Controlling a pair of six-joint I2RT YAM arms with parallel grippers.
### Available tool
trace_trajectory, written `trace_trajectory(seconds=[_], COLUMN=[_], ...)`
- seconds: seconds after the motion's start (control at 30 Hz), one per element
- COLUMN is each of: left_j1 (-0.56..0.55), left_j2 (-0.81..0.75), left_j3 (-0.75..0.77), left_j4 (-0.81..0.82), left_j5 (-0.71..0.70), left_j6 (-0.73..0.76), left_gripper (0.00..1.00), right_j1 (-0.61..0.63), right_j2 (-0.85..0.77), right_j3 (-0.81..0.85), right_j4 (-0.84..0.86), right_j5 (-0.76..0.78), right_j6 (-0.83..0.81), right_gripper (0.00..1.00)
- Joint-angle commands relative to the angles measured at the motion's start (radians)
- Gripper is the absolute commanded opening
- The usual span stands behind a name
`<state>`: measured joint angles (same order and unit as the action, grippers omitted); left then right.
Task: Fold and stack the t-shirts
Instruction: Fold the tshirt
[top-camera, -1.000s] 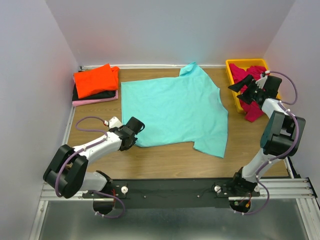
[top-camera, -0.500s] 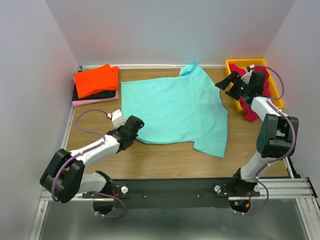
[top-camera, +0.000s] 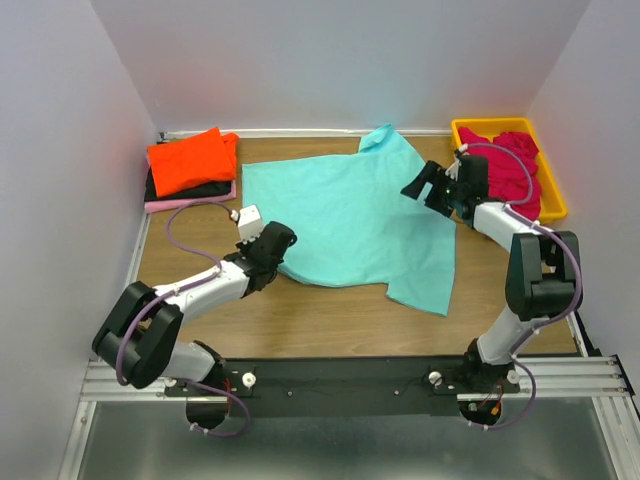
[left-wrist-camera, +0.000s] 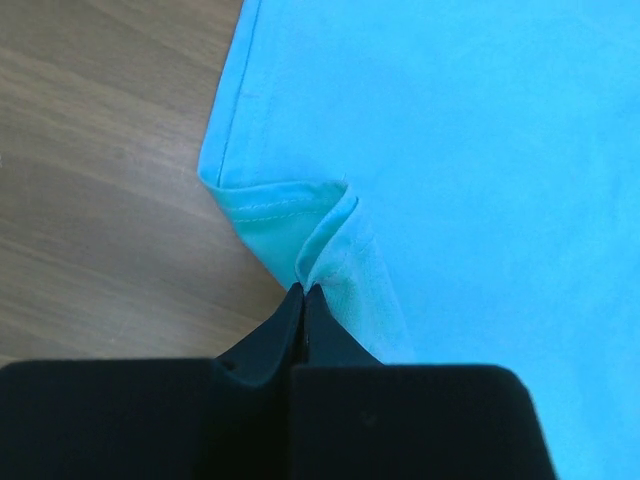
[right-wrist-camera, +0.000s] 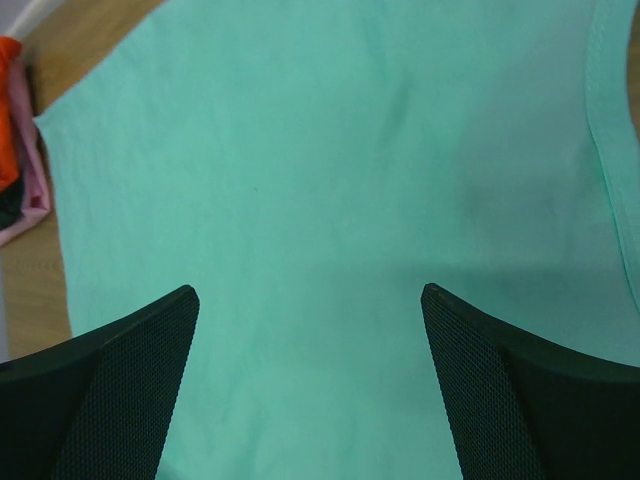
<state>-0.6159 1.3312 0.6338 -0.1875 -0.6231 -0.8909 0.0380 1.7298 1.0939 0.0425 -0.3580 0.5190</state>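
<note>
A turquoise t-shirt (top-camera: 350, 215) lies spread on the wooden table. My left gripper (top-camera: 277, 240) is shut on its near-left corner, with a small fold of cloth (left-wrist-camera: 325, 235) bunched at the fingertips (left-wrist-camera: 303, 292). My right gripper (top-camera: 425, 185) is open and empty above the shirt's right edge; the right wrist view shows only turquoise cloth (right-wrist-camera: 330, 180) between its wide-apart fingers (right-wrist-camera: 140, 360). A folded orange-red t-shirt (top-camera: 190, 158) lies on black and pale pink ones (top-camera: 190, 197) at the back left. A magenta t-shirt (top-camera: 505, 165) fills the tray.
A yellow plastic tray (top-camera: 552, 195) stands at the back right beside the wall. White walls close in the back and both sides. Bare wood (top-camera: 330, 320) runs along the near side of the table.
My right gripper has swung left from the tray to over the turquoise shirt's right edge. My left gripper has moved toward the back, dragging the shirt's near-left corner inward.
</note>
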Motion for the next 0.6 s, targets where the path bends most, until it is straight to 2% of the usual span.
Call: trace_trajectory(seconds=[0.0,0.27,0.4,0.57], left_j1=[-0.005,-0.004,0.004,0.044], left_j2=[0.046,0.083,0.063,0.019], left_j3=[0.049,0.076,0.093,0.063], left_j4=[0.049,0.129,0.14,0.181], left_j5=[-0.072,-0.007,-0.006,0.066], left_j6=[0.089,0.171,0.225,0.256], left_gripper=[0.0,0.0,0.0,0.0], right_j1=[0.043,0.108,0.108,0.111], right_j2=[-0.082,-0.236,-0.314,-0.424], right_j3=[-0.084,-0.172,-0.255,-0.328], right_j4=[-0.038,-0.193,-0.237,-0.334], right_j5=[0.14,0.303,0.381,0.451], right_j6=[-0.016,-0.011,0.016,0.036], right_gripper=[0.99,0.98,0.97,0.96])
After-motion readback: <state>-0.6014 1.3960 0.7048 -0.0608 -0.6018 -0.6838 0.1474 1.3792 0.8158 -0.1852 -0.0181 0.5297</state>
